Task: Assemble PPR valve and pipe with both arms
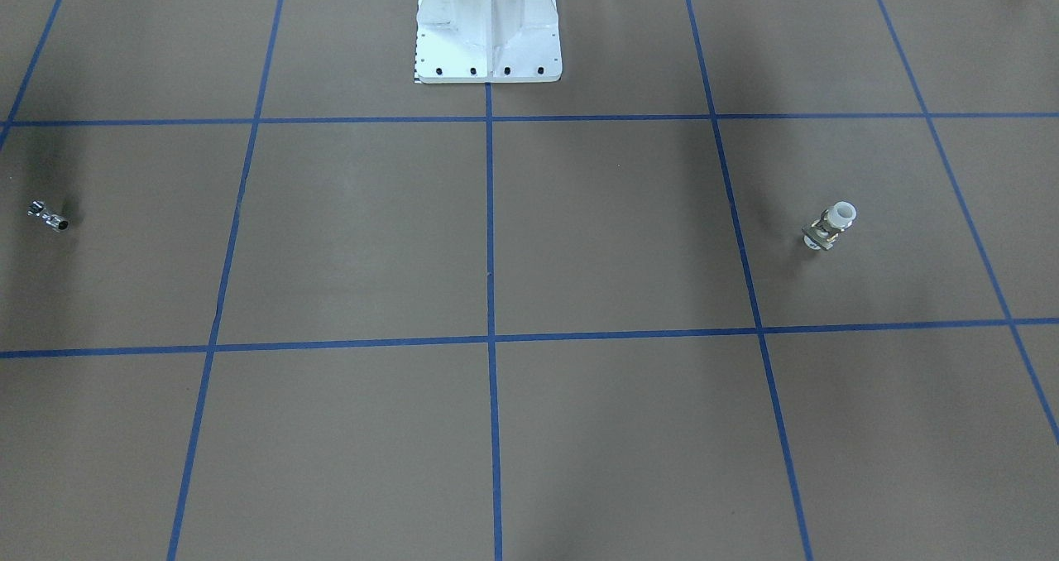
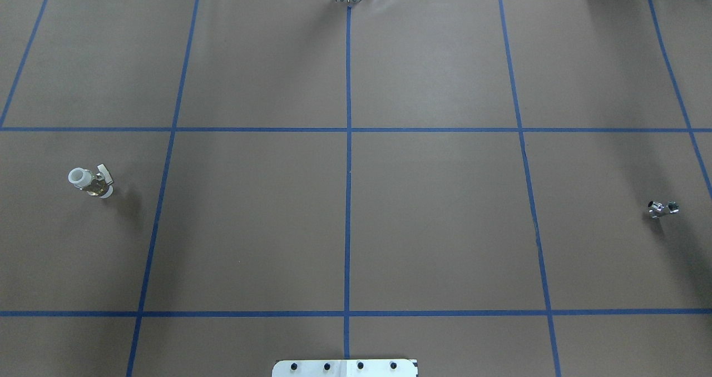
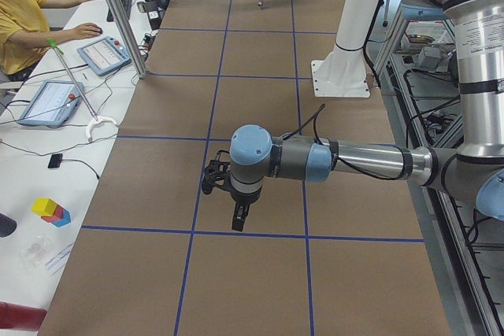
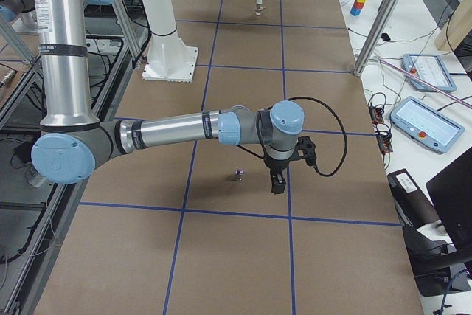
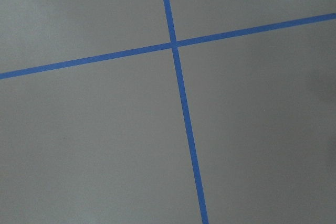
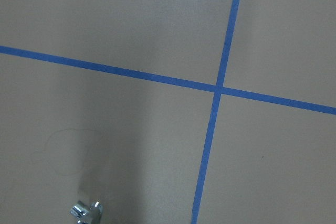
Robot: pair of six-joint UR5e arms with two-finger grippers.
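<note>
Pipe (image 4: 237, 175) lies near right gripper (image 4: 277, 182), untouched; PPR valve (image 4: 259, 5) stands well apart. Jaw opening here and on left gripper (image 3: 239, 214) cannot be told.

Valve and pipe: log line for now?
valve: on table, robot's left, free | pipe: robot's right, free | left gripper, right gripper: above table, open/shut unclear

Below the left jaws, a blue tape crossing (image 5: 174, 44) marks the brown table (image 5: 79, 140); white pedestal (image 3: 341, 76) well apart; perhaps toy blocks (image 3: 51, 212) farther out.
</note>
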